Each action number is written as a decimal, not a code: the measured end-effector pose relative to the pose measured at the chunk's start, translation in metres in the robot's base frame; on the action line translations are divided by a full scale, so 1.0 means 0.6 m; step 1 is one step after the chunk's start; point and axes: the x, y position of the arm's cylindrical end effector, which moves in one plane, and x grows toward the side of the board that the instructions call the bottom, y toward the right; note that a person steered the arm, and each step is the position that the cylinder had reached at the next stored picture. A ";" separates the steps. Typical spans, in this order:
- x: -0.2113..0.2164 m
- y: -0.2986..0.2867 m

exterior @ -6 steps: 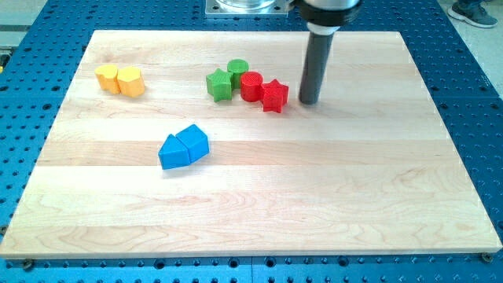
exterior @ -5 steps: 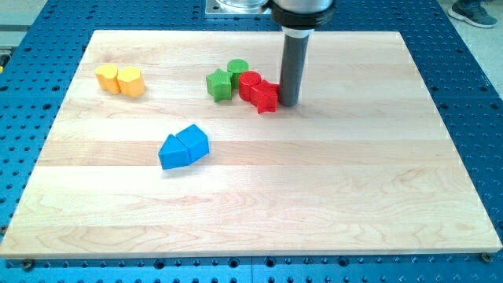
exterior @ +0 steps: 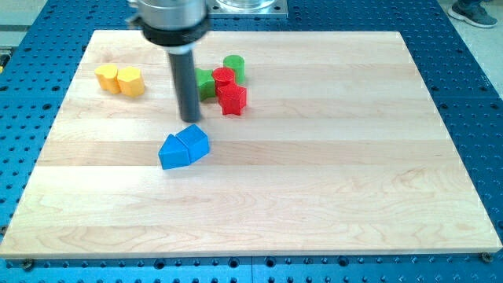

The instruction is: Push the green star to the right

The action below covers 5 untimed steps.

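Observation:
The green star lies near the top middle of the wooden board, partly hidden behind my rod. My tip rests on the board just left of and below the star, close above the blue blocks. A red cylinder touches the star's right side. A red star lies just below that. A green cylinder sits behind the red cylinder.
Two blue blocks lie together just below my tip. Two yellow blocks sit together at the board's upper left. The wooden board lies on a blue perforated table.
My rod moved from the right of the red blocks across to the left of the green star. The red star, red cylinder and green star shifted left; the green cylinder stayed near its place.

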 end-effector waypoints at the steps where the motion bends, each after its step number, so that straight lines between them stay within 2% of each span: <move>1: -0.057 -0.058; 2: -0.091 -0.037; 5: -0.091 0.063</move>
